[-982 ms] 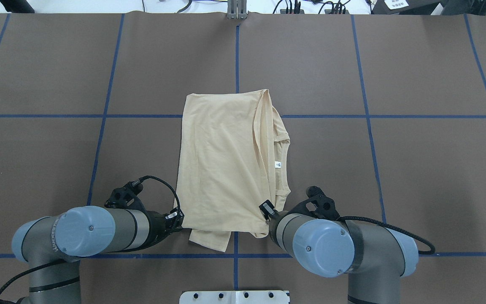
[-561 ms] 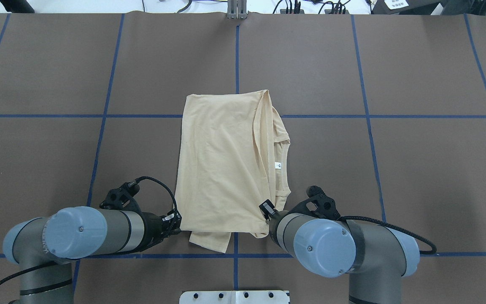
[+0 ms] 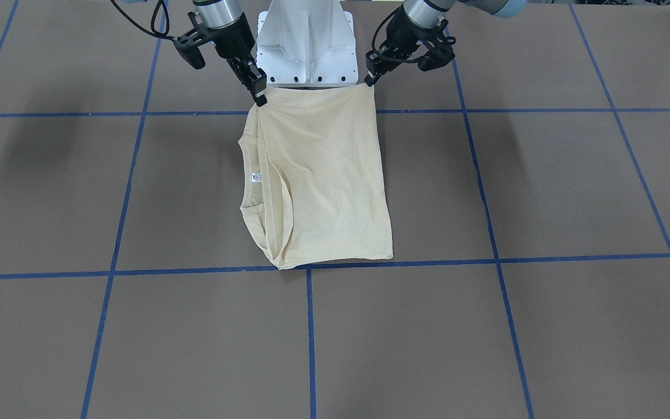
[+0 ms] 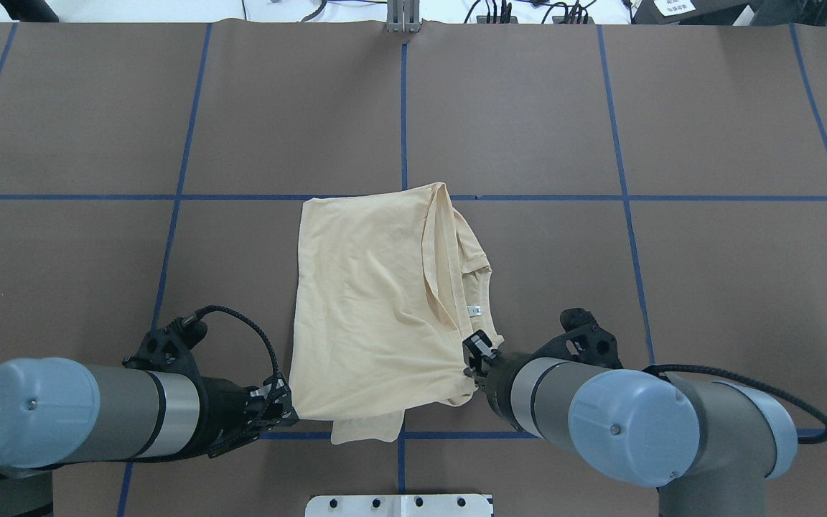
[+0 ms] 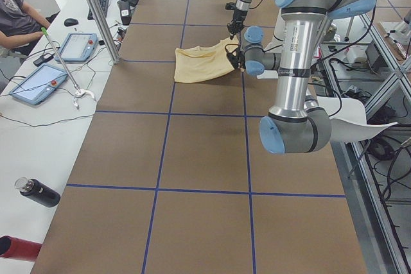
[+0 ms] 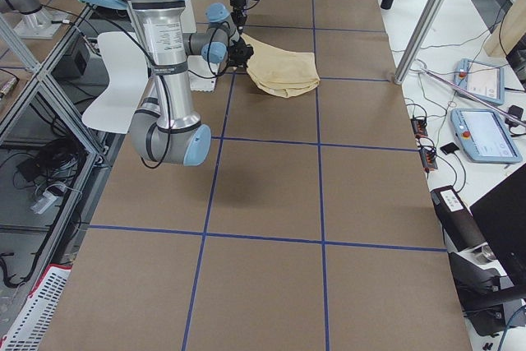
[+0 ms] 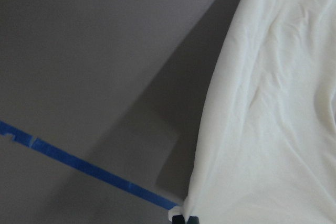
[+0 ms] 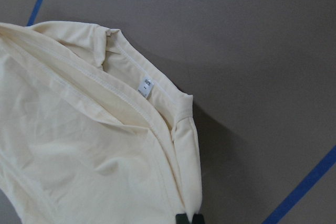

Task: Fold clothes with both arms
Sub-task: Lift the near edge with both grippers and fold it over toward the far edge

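Observation:
The clothes are one pale cream-yellow shirt (image 4: 370, 316), folded into a rough rectangle at mid-table, with its white neck label (image 4: 477, 310) showing on the robot's right side. My left gripper (image 4: 281, 402) is shut on the shirt's near left corner. My right gripper (image 4: 472, 362) is shut on the near right corner by the collar. In the front-facing view the near edge of the shirt (image 3: 323, 174) hangs lifted between the left gripper (image 3: 370, 78) and the right gripper (image 3: 258, 93), while the far edge lies on the table. A loose flap sags under the near edge. The chest print is hidden.
The white pedestal base (image 4: 399, 505) sits just behind the near edge. Blue tape lines (image 4: 403, 108) grid the brown table cover. A side table with tablets (image 5: 38, 83), a bottle (image 5: 38, 192) and a seated person (image 5: 16, 14) runs along the far side.
Both arms have risen, dragging the shirt nearer; its far edge slid from beyond the cross tape line to that line.

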